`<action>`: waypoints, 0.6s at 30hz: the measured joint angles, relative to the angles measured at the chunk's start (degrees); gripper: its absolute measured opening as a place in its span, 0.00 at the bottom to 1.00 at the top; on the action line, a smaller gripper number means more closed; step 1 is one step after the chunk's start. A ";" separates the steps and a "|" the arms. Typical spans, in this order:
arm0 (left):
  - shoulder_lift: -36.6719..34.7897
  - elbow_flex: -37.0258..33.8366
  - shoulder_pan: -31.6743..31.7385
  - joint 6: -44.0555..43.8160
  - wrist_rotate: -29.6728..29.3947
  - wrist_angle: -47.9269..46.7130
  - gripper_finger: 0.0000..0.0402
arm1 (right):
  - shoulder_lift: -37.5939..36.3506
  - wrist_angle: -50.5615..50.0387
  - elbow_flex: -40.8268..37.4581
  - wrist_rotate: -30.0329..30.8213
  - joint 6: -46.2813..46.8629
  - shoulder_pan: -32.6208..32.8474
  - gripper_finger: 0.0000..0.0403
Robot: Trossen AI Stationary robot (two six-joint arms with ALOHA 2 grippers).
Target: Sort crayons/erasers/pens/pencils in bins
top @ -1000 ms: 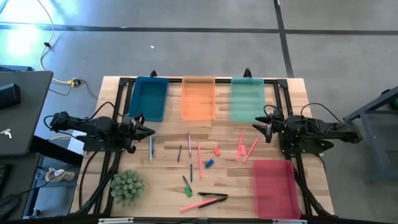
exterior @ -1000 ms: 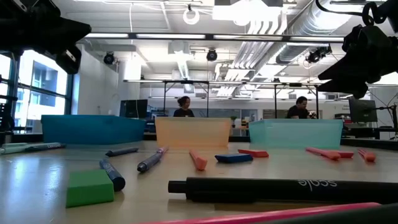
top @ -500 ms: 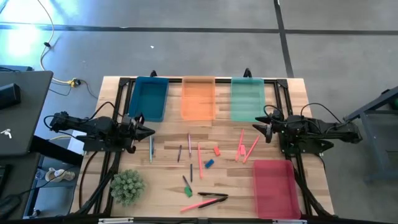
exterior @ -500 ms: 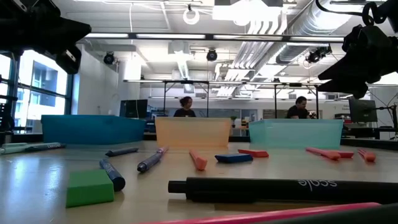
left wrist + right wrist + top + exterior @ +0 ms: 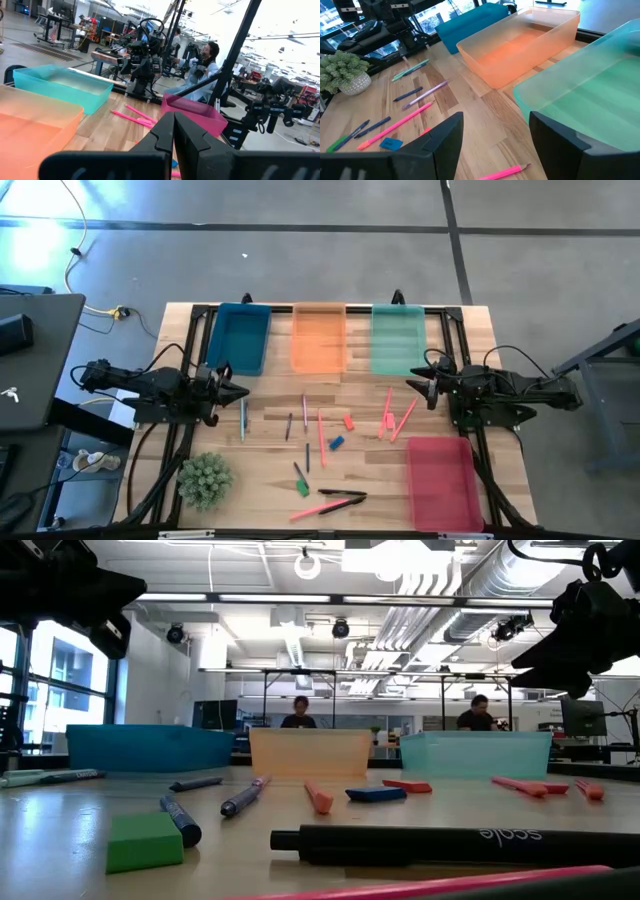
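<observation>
We see the left gripper (image 5: 243,391) at the table's left edge, fingers pressed together on nothing, and the right gripper (image 5: 411,387) at the right edge, fingers spread apart and empty. The blue bin (image 5: 240,337), orange bin (image 5: 319,336) and green bin (image 5: 398,338) line the far edge; the red-pink bin (image 5: 441,480) sits near the right. A red-orange eraser (image 5: 349,422), blue eraser (image 5: 336,443) and what seems a green eraser (image 5: 302,488) lie loose mid-table among pink sticks (image 5: 321,437)
</observation>
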 joint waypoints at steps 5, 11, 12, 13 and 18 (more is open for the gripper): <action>0.00 0.00 0.00 0.00 0.01 0.00 0.00 | 0.01 -0.02 0.00 0.01 0.00 -0.01 0.55; 0.00 0.00 0.02 4.59 -2.73 0.10 0.00 | -0.01 0.00 -0.02 -0.01 0.00 -0.01 0.55; 0.00 0.00 0.02 4.95 -2.81 0.15 0.00 | -0.01 -0.02 0.00 0.01 0.00 -0.01 0.55; 0.00 0.00 0.02 5.01 -2.80 0.17 0.00 | 0.01 0.00 0.00 -0.01 0.00 0.00 0.55; 0.00 0.00 0.02 4.52 -2.76 0.13 0.00 | 0.00 0.00 0.00 -0.01 0.00 0.01 0.55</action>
